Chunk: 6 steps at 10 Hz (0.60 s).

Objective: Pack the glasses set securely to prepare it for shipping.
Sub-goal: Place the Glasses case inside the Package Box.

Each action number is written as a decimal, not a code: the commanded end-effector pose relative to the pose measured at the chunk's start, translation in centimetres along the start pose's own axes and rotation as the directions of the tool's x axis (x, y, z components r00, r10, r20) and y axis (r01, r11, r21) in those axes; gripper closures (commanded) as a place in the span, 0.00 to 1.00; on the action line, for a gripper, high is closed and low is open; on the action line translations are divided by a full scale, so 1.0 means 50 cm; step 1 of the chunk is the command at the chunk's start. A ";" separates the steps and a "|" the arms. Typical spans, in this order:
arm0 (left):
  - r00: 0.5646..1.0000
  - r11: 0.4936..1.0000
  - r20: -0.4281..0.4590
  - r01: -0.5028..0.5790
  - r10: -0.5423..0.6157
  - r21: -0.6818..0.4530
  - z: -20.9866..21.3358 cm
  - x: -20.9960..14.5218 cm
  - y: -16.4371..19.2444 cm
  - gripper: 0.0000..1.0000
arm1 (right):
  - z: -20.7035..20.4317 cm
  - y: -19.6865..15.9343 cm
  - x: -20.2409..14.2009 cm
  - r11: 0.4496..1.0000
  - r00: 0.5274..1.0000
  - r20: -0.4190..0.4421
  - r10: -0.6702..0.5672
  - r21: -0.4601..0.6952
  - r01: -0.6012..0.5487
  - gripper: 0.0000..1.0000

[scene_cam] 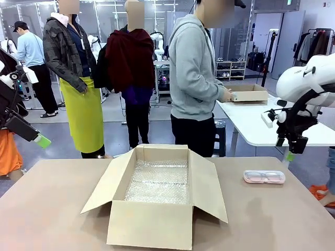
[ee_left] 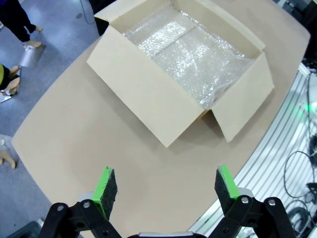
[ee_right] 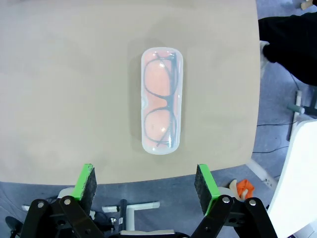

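Note:
A pink-based glasses case (scene_cam: 264,177) with a clear lid lies flat on the table's right side, dark spectacles visible inside it (ee_right: 161,99). My right gripper (ee_right: 146,182) hangs open above it, near the table's edge, touching nothing; in the front view it (scene_cam: 289,156) sits up and to the right of the case. My left gripper (ee_left: 165,184) is open and holds nothing, raised off the table's left side (scene_cam: 42,140). An open cardboard box (scene_cam: 157,196) lined with bubble wrap (ee_left: 190,54) stands at the middle.
The box's flaps (scene_cam: 209,188) spread out to both sides. Beyond the far edge a person in a grey hoodie (scene_cam: 193,73) stands turned toward another white table (scene_cam: 261,125) with a small box. Bare tabletop (ee_left: 99,148) lies left of the box.

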<state>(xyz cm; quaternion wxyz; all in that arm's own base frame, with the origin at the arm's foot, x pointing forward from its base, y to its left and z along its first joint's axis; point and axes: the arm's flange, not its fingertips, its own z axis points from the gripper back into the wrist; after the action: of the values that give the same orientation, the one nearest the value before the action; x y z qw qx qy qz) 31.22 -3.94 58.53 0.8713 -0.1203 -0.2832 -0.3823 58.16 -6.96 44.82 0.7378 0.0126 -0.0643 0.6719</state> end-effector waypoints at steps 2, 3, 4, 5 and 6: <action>1.000 1.000 0.008 0.002 -0.002 -0.008 0.002 -0.002 -0.001 0.00 | -0.051 -0.038 -0.002 1.000 1.000 0.024 0.015 0.006 -0.015 0.00; 1.000 1.000 0.008 0.002 -0.002 -0.008 0.002 -0.002 -0.001 0.00 | -0.075 -0.046 0.000 1.000 1.000 0.008 0.001 0.016 -0.001 0.00; 1.000 1.000 0.008 0.002 -0.002 -0.008 0.002 -0.002 -0.001 0.00 | -0.097 -0.052 0.005 1.000 1.000 0.005 -0.007 0.015 0.007 0.00; 1.000 1.000 0.008 0.002 -0.002 -0.008 0.002 -0.002 -0.001 0.00 | -0.123 -0.052 0.008 1.000 1.000 0.014 -0.006 0.018 0.006 0.00; 1.000 1.000 0.008 0.002 -0.002 -0.008 0.002 -0.002 -0.001 0.00 | -0.150 -0.055 0.012 1.000 1.000 0.015 -0.006 0.002 0.006 0.00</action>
<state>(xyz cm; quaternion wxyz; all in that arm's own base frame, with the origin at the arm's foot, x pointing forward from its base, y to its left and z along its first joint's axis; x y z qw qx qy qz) 31.22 -3.94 58.53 0.8713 -0.1202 -0.2832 -0.3823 61.22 -6.19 38.20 0.7356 0.0223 -0.0538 0.6749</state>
